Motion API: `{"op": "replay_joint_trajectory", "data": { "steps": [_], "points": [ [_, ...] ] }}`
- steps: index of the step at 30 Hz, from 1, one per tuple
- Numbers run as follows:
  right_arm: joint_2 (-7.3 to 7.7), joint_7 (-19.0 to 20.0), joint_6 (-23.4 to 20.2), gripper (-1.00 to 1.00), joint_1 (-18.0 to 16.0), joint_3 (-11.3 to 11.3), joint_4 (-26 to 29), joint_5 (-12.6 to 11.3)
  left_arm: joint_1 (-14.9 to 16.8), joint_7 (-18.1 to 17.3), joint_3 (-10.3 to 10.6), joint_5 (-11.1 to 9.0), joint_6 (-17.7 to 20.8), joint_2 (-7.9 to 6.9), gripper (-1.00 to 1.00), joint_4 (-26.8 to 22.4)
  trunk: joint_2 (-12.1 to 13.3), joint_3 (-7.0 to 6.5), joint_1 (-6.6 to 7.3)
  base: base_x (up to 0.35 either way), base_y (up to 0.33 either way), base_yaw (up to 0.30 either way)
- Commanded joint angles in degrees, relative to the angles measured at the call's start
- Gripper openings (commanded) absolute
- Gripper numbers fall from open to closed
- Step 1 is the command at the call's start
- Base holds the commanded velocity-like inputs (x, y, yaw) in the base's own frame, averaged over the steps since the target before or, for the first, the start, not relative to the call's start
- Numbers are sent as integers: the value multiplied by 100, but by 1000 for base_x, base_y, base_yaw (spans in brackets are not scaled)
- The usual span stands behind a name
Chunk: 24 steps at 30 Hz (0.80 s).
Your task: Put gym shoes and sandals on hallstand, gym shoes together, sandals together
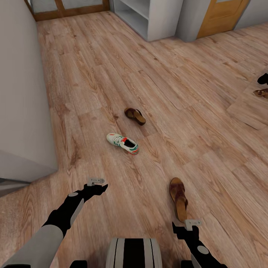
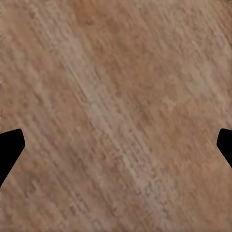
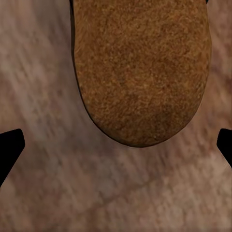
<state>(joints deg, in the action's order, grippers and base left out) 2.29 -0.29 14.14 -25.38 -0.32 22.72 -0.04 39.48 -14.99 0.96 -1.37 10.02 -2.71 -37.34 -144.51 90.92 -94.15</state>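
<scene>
We see the corridor floor (image 1: 175,85) spreading in warm wood planks across the head view, and at its far end stands the hallstand (image 1: 149,16), its white-grey open shelves bare, well apart from the shoes. Beside it is an orange wooden door (image 1: 219,15), and a grey wall (image 1: 20,93) runs along our left. Our left arm reaches out low over bare planks; the left gripper (image 1: 96,181) holds nothing, and in its wrist view the dark fingertips (image 2: 9,150) sit wide apart at the two edges. The right gripper (image 1: 192,223) is likewise spread wide and empty, hovering just beside the heel end of the nearer sandal (image 1: 178,198), whose rounded tan sole end (image 3: 140,72) lies between its fingertips (image 3: 9,150) without touching them. Farther out lies one gym shoe (image 1: 123,143) on its own, and beyond it the second sandal (image 1: 134,115), both on the floor.
</scene>
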Motion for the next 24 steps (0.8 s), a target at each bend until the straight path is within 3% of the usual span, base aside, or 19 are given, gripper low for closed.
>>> {"op": "replay_joint_trajectory", "data": {
  "steps": [1,24],
  "points": [
    [0,-2,18,100,-2,-3,-4,1,0,-10,10,-18,30,-5,100,-10,-1,3,0,85,0,0],
    [0,-1,18,100,-2,-3,-4,1,-2,-4,10,-2,5,0,100,-10,-1,3,0,41,0,0]
  ]
}}
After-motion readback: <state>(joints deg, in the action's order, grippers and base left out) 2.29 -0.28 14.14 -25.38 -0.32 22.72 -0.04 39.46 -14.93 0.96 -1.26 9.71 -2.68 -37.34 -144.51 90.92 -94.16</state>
